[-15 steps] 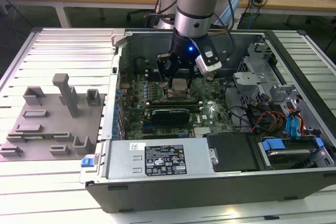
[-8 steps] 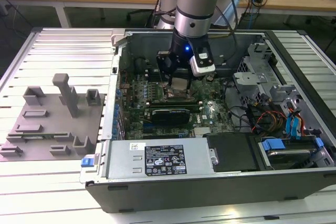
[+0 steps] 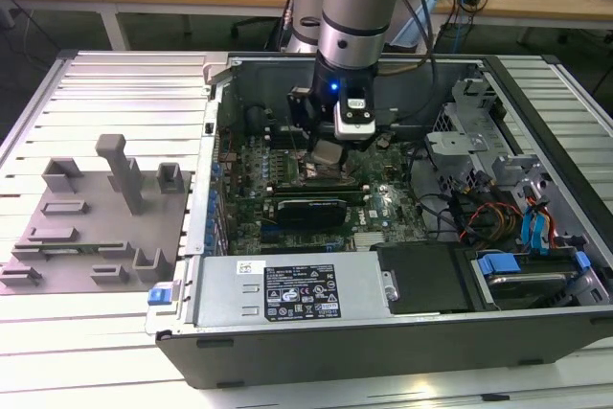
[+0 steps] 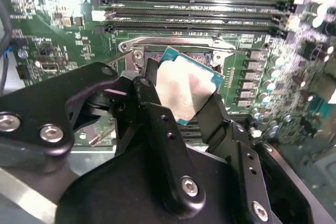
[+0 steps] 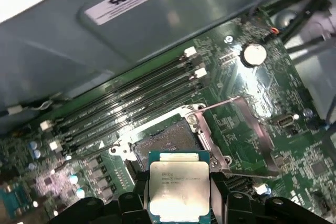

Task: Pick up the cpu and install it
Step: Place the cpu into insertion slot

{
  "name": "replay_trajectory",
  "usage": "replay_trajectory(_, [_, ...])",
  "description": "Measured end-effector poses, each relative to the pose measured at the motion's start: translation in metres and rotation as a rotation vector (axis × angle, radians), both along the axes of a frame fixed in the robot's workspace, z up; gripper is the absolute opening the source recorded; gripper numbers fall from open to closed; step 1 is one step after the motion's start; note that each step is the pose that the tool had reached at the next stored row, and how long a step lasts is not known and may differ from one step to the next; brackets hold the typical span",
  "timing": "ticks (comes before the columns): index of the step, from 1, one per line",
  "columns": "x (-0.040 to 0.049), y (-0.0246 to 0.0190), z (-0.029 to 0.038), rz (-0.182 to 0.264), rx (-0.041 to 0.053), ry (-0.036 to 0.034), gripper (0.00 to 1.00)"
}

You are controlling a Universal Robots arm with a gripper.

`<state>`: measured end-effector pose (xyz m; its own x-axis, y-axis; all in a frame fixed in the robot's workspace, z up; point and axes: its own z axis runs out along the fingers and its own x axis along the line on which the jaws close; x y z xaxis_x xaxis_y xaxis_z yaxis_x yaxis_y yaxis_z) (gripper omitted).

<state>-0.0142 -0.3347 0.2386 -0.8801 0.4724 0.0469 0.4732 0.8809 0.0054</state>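
Tool (image 4: 181, 100) closed on the cpu (image 5: 179, 187), gripping 2 opposite edges. The chip hangs just above the open socket (image 5: 167, 142) inside the computer case (image 3: 383, 332), not seated. In both wrist views its edges look turned against the socket frame. Your risk: a skewed descent could bend contacts or snag the raised retention plate (image 5: 257, 135).

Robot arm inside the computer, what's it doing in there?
The robot's gripper is shut on the cpu, a small square chip with a silvery top. It holds the chip inside the open computer case, close over the open socket on the green motherboard. The chip is not seated in the socket yet.
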Motion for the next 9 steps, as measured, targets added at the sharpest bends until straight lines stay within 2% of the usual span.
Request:
replay_trajectory(1, [0.0000,0.0000,0.0000,-0.028,0.0000,0.0000,0.55])
replay_trajectory(7, [0.0000,0.0000,0.0000,-0.125,0.0000,0.0000,0.55])
replay_trajectory(9, [0.0000,0.0000,-0.0001,-0.188,0.0000,0.0000,0.55])
